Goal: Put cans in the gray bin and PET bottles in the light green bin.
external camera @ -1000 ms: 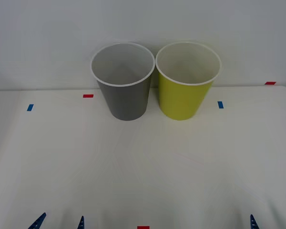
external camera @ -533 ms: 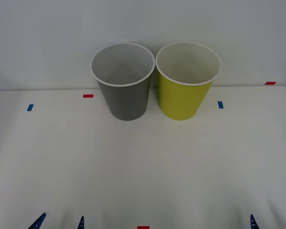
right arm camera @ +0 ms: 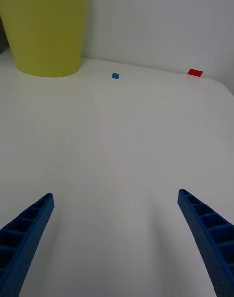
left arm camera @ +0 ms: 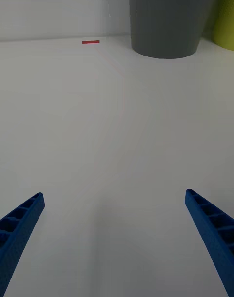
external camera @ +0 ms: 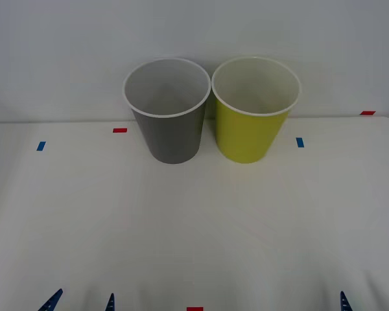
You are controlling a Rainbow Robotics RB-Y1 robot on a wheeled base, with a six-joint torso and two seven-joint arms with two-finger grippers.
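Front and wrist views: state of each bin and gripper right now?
gray bin: upright at the table's far edge, nothing visible inside.
light green bin: upright, right of the gray bin, nothing visible inside.
left gripper: open, low at the near edge.
right gripper: open, low at the near edge.

Two tall tapered round bins on the white table (external camera: 194,220): one dark gray bin with a white rim (external camera: 168,129), one yellow-green bin with a white rim (external camera: 251,133), side by side at the far edge. Three small red tape marks: one left of the gray bin (external camera: 120,130), one at the far right corner (external camera: 367,113), one at the near edge (external camera: 194,309). Two small blue tape squares: one on the left (external camera: 41,146), one on the right (external camera: 300,142). Two grippers, four blue ribbed fingers in all: left gripper (external camera: 81,301), right gripper (external camera: 371,299).
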